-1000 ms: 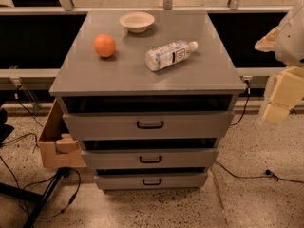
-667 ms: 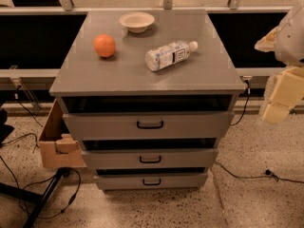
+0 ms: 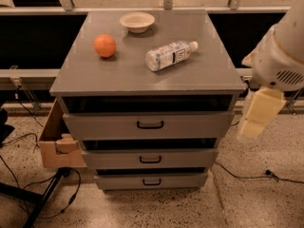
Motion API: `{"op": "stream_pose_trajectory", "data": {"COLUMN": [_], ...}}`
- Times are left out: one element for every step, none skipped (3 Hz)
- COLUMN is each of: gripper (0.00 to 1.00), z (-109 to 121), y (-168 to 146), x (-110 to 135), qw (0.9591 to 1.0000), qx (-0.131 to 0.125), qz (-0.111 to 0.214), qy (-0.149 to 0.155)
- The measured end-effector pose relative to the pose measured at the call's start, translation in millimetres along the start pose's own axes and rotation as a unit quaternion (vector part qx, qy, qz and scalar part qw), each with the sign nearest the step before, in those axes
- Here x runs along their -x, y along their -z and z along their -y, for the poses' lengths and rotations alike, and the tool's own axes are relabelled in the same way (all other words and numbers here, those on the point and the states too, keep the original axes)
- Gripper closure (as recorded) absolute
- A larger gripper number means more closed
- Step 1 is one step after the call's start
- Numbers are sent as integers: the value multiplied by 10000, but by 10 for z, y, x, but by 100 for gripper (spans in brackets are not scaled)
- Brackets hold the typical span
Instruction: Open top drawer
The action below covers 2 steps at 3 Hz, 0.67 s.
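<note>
Right of the grey cabinet point(image 3: 118, 77), level with its upper fronts, hangs the gripper point(image 3: 259, 114), well apart from the top drawer point(image 3: 199, 125); it is wide open. That drawer sits directly under the cabinet top, its front barely proud of the frame with a dark gap above it, so the pull looks not yet begun; its black loop handle point(image 3: 150, 124) is at the middle of the front. To do this well, the gripper should probably swing leftward to face that handle squarely, clasp the loop, then draw straight outward, clear of the two lower drawers point(image 3: 190, 158); a slanted pull could jam the slides. Against the picture a second ago, the gripper is lower and nearer the cabinet; the drawer, orange point(image 3: 104, 45), bottle point(image 3: 170, 56) and bowl point(image 3: 137, 21) lie as they did.
</note>
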<state>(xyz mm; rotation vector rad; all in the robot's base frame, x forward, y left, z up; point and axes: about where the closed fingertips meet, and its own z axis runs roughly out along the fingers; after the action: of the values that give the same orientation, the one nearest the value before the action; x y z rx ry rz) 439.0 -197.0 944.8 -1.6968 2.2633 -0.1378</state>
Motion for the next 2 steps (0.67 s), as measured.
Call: {"op": "stream_pose_trajectory", "data": {"gripper": [0,0], "z": [-255,-278], "y": [-796,-1340], "x": [-14,30], "qw": [9990,9982], "qx": [205,233], "qz": [-28,-18], "qy": [-402,-561]}}
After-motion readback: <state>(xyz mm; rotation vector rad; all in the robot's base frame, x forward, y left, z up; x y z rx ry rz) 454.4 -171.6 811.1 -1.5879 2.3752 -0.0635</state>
